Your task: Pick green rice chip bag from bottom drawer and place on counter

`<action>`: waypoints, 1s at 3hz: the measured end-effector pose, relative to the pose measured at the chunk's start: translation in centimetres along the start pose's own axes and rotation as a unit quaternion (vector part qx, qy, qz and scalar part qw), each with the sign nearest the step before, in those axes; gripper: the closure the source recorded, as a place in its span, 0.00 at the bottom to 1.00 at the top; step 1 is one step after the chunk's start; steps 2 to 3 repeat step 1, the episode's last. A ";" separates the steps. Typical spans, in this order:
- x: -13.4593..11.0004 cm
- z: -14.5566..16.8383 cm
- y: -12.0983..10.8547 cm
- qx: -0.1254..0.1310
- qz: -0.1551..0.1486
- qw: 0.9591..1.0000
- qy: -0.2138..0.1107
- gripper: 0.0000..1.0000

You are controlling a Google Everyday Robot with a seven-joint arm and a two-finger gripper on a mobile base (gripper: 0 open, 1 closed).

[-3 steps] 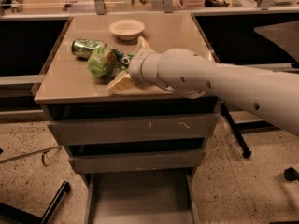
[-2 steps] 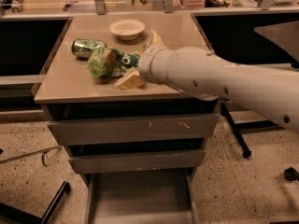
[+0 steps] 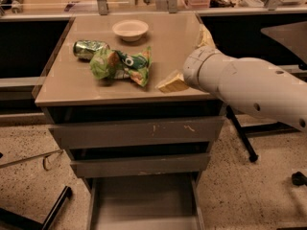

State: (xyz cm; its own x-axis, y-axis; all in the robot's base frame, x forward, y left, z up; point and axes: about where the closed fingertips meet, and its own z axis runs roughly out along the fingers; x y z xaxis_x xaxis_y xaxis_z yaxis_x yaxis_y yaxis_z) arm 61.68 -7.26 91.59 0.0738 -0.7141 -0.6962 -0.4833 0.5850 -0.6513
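Observation:
The green rice chip bag (image 3: 122,64) lies crumpled on the beige counter (image 3: 165,37), left of centre with its left end against the green drink can. My gripper (image 3: 185,57) is to the right of the bag, clear of it, with its yellowish fingers (image 3: 172,83) spread open and empty over the counter's right front part. The white arm reaches in from the right. The bottom drawer (image 3: 144,200) is pulled out below, and its grey floor shows bare.
A dented green drink can (image 3: 89,48) lies just behind and left of the bag. A shallow beige bowl (image 3: 130,29) stands at the back of the counter. Two scuffed grey drawers (image 3: 136,131) sit above the bottom one. Dark side tables flank the cabinet.
My gripper has pulled away to the right. The bag now lies uncovered on the counter beside the can.

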 end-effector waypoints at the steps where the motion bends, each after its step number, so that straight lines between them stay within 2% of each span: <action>1: 0.0 0.0 0.0 0.000 0.000 1.000 0.000 0.00; 3: 0.0 0.0 0.0 0.000 0.000 1.000 0.000 0.00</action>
